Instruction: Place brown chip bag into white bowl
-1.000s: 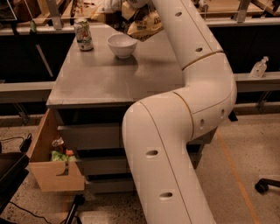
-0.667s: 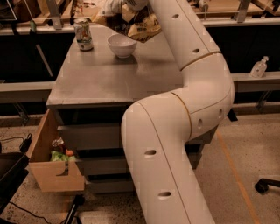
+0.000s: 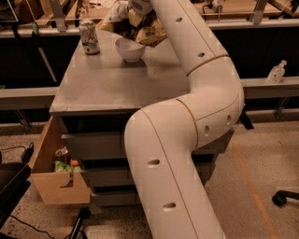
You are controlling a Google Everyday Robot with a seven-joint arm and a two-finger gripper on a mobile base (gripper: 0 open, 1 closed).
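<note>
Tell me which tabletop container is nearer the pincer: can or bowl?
The white bowl, just below the pincer and the brown chip bag at the view's top; the drink can stands apart, farther left.

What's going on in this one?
The robot's arm reaches across the grey table. Its gripper, at the far edge, holds the brown chip bag just above the white bowl. The bag is not yet in the bowl. A drink can stands left of the bowl.

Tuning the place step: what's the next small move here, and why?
Probably lower the gripper, at the view's top edge, a little: the brown chip bag hangs under it just above the white bowl, wider than the rim, not yet inside.
</note>
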